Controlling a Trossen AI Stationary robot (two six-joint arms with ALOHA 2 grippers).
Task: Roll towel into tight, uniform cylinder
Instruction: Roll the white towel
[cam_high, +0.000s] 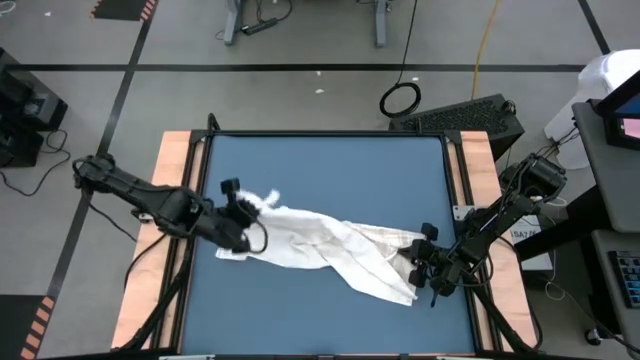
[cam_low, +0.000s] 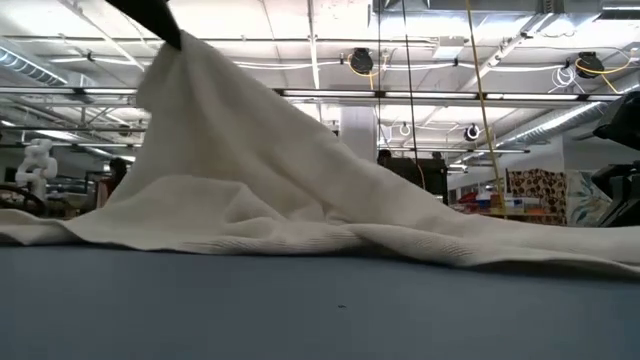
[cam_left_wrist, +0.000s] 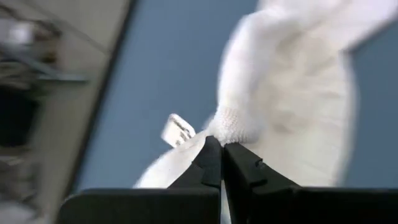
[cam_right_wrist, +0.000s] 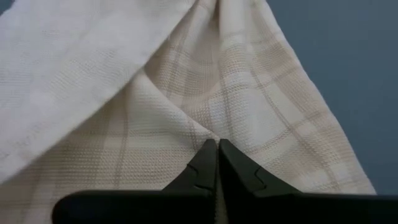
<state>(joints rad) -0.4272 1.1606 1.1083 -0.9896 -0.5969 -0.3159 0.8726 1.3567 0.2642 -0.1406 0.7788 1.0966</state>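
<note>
Both grippers, left gripper (cam_high: 243, 207) at nine o'clock and right gripper (cam_high: 424, 258) at four, are clamping shut on the crumpled towel (cam_high: 330, 245); spreading it flat likely comes next, before rolling.

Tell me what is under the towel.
The towel lies crumpled on the blue mat, which shows all around it. The left gripper pinches one end up; the right gripper pinches the other. Anything beneath its folds is covered.

A blue mat (cam_high: 320, 160) covers the table, wooden edges (cam_high: 170, 170) showing, cable loop (cam_high: 400, 98) behind.
</note>
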